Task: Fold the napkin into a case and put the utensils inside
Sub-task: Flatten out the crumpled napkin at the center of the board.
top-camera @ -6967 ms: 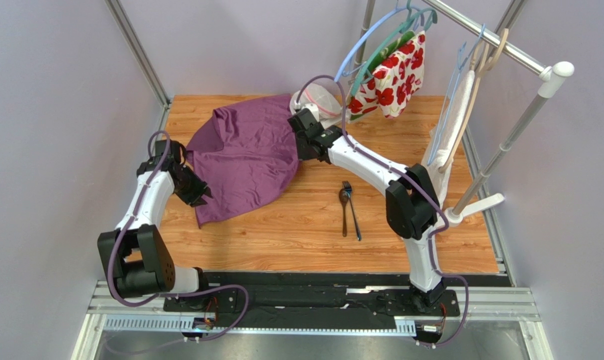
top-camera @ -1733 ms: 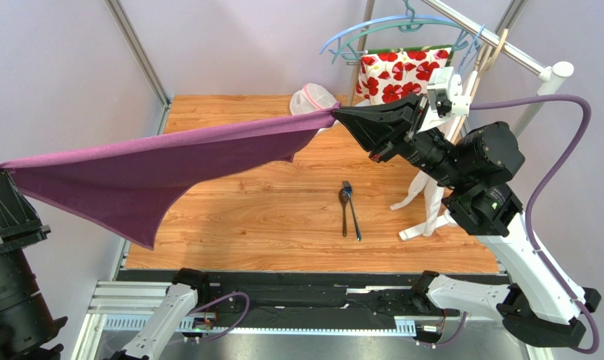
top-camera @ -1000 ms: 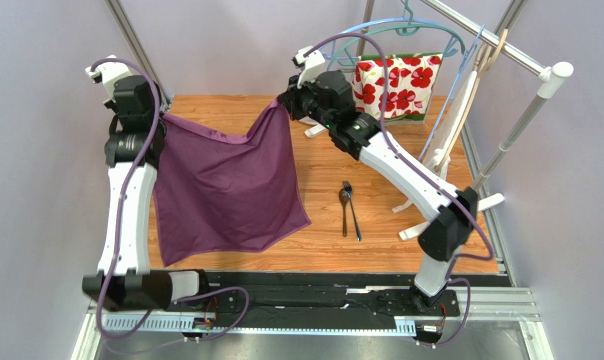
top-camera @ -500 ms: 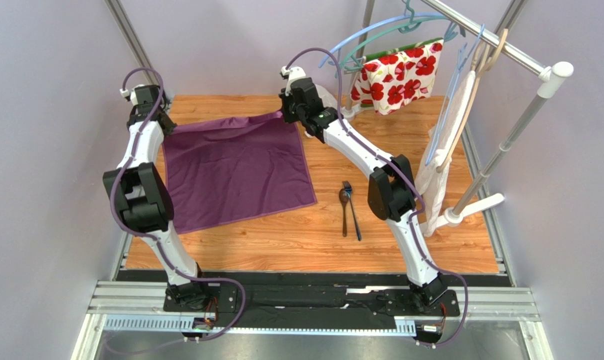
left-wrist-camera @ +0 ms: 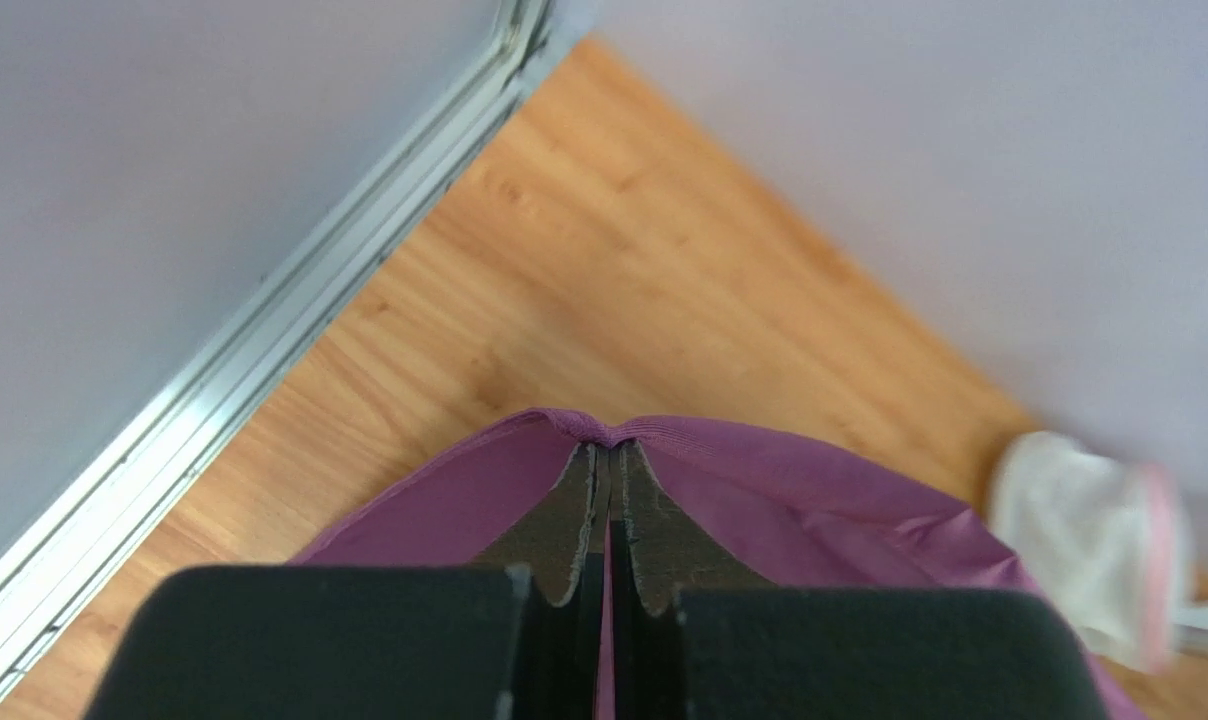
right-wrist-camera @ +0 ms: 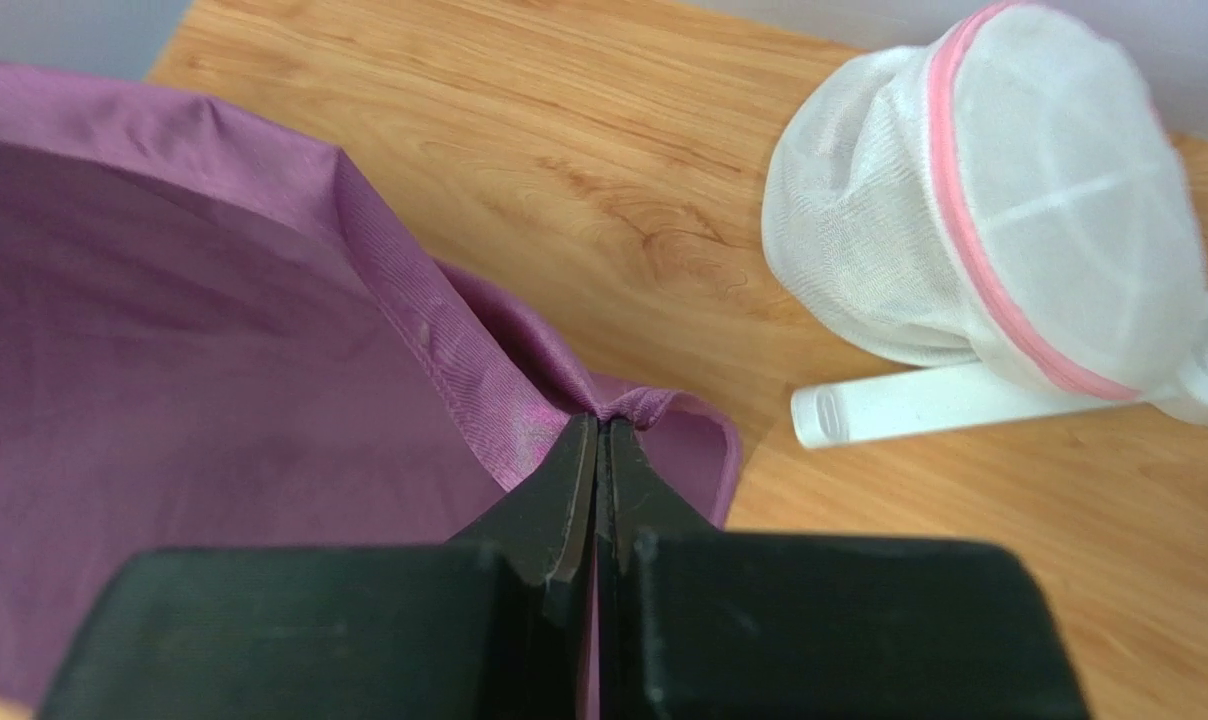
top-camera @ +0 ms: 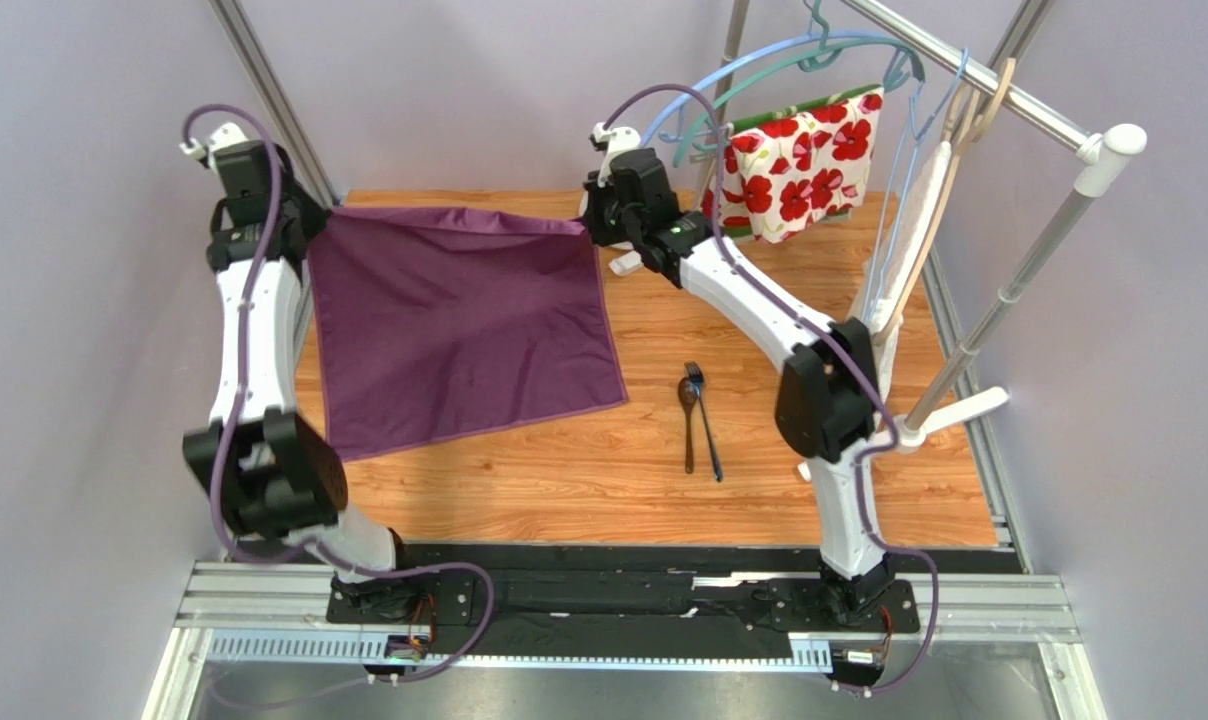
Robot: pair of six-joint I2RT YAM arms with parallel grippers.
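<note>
Right now the left pincer [left-wrist-camera: 610, 458] and right pincer [right-wrist-camera: 597, 438] each pinch one corner of the napkin [top-camera: 460, 323] stretched between them, so a shallow bite could slip, or uneven lowering could leave wrinkles on the desk [top-camera: 565, 480] that spoil the fold.

White mesh pouch [right-wrist-camera: 1016, 210] w/ pink trim lies on wood counter [top-camera: 640, 465]; red-flower cloth [top-camera: 791, 158] hangs under clothes rail [top-camera: 1016, 93], far right.

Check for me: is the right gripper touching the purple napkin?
Touching. The right wrist view shows the right gripper shut on a corner of the napkin, with the cloth bunched at its tips and no gap between them.
</note>
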